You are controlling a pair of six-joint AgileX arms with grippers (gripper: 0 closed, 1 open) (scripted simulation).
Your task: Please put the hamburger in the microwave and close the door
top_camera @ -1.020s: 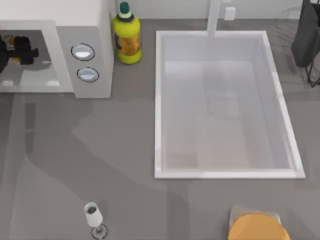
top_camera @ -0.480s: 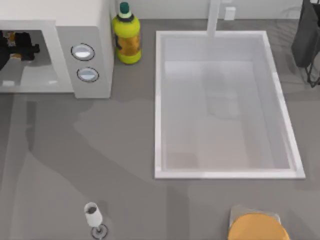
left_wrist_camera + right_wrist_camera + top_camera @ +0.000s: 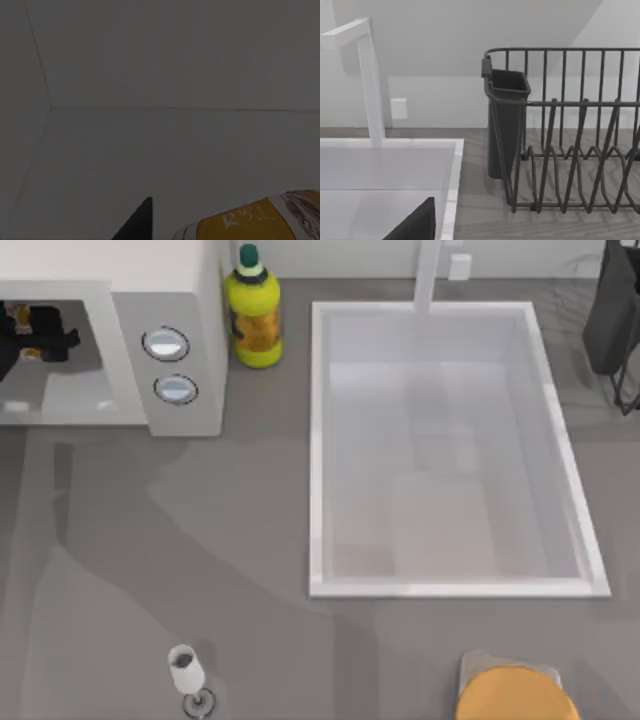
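The left claw (image 3: pixel 35 333) is deep in the microwave (image 3: pixel 120 270), at the back of the cavity near the top view's left edge. Its own wrist view is dim, as it would be under the oven roof. A dark wedge of the claw sits low in that view, and the hamburger (image 3: pixel 250 222) lies just beside it, low over the cavity floor. I cannot tell whether the claw grips the hamburger or has let it go. A scrap of orange touches the claw's dark shape in the top view, so the two are at least in contact or nearly so.

I judge the reach goes this far in so that the hamburger sits clear of the opening before the door swings. The cavity is open toward the table, so closing the door is not yet done.

The wrapper carries pale letters on an orange panel. The first may be an R, and the rest cannot be read. The two knobs (image 3: pixel 166 343) have no marking I can read. The label on the yellow bottle (image 3: pixel 254 318), just beside the microwave, is too small to read.

The right claw (image 3: pixel 415 226) is parked short of the sink (image 3: pixel 320 440), facing its right rim and the dish rack (image 3: pixel 560 130).
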